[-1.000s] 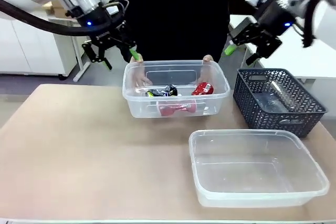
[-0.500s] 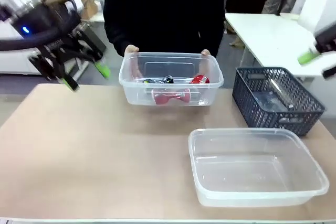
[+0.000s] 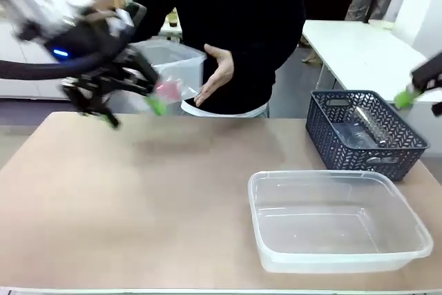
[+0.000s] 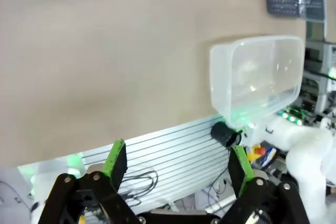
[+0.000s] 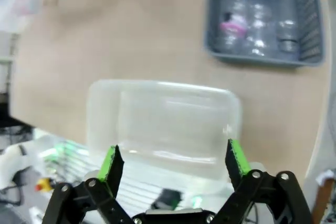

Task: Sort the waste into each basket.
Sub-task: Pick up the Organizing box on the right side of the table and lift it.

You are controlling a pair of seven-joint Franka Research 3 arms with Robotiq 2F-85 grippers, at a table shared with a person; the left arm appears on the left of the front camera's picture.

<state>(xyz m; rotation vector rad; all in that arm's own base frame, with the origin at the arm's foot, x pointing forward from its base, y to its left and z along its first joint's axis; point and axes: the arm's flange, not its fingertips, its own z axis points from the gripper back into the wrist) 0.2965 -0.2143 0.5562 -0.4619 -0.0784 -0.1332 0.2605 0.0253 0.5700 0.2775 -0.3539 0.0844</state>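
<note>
**A:** Left tool (image 3: pixel 133 112): jaws wide, nothing in them, high over the far-left of the tabletop (image 3: pixel 138 191). It's blurred in the front view. Right tool (image 3: pixel 420 101) is at the right edge, near the lattice basket (image 3: pixel 387 153), also wide and empty.

**B:** Where's the waste?

**A:** The red cans (image 3: pixel 168 90) are a smear of colour inside the lifted tub (image 3: pixel 186 56). The person carries that tub off the tabletop, just beside the left tool. The person's hand (image 3: pixel 215 74) is open next to it. Clear bottles (image 3: pixel 359 124) lie in the lattice basket. The empty tub (image 3: pixel 259 179) sits at the near edge.

**B:** So what's the step?

**A:** My reading is that there's nothing safe to grasp yet. Keep both tools off the person's hand and the lifted tub until that tub is down and steady. Then take a bottle from above, with the jaws across the body, not the neck. Thin clear plastic likely dents and slips, so squeeze gently. Raise it clear of the lattice wall before crossing to the empty tub.

**B:** Any print?

**A:** None legible. In the right wrist view one bottle has a pink band (image 5: pixel 229 26), too soft to read. The cans are too blurred to show a brand.
</note>
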